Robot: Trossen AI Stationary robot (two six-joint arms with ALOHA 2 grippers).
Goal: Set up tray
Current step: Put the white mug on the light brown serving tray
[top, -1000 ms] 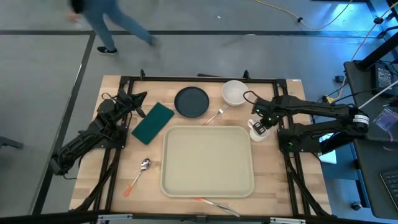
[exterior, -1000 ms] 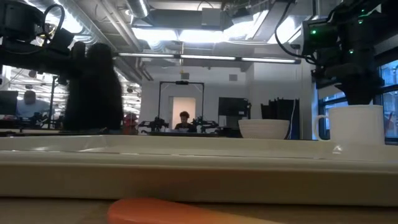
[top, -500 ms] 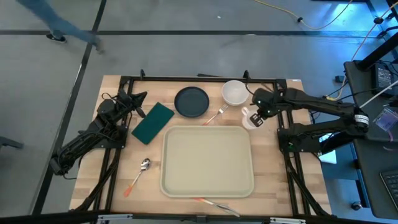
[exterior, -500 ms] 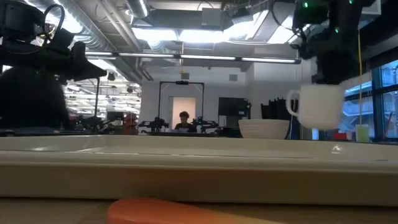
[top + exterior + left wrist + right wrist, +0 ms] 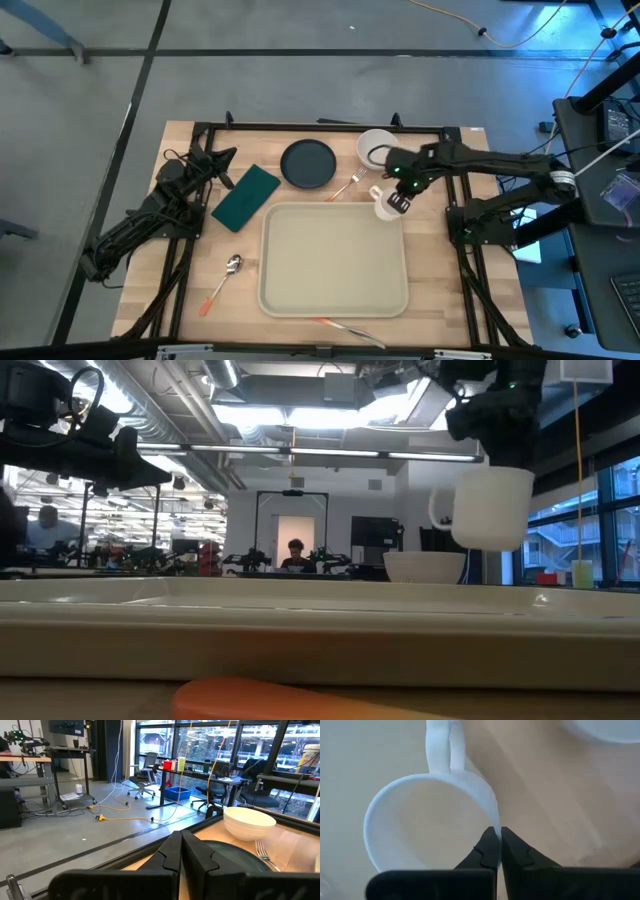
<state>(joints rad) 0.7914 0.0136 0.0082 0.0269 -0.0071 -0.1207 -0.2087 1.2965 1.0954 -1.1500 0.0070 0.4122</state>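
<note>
Sitting bare, cream round-cornered rimmed tray [image 5: 335, 290]

The large cream tray [image 5: 335, 258] with rounded corners lies flat, mid-table, bare.

Cream tray [image 5: 335, 260] — white mug [image 5: 386, 206], green napkin [image 5: 245, 196]

Right hand [image 5: 498, 837] pinched shut on the rim of a white mug [image 5: 427, 822], one finger inside, one outside. Mug upright, open top facing camera. Pale wooden worktop [image 5: 545, 795] beneath.
</note>
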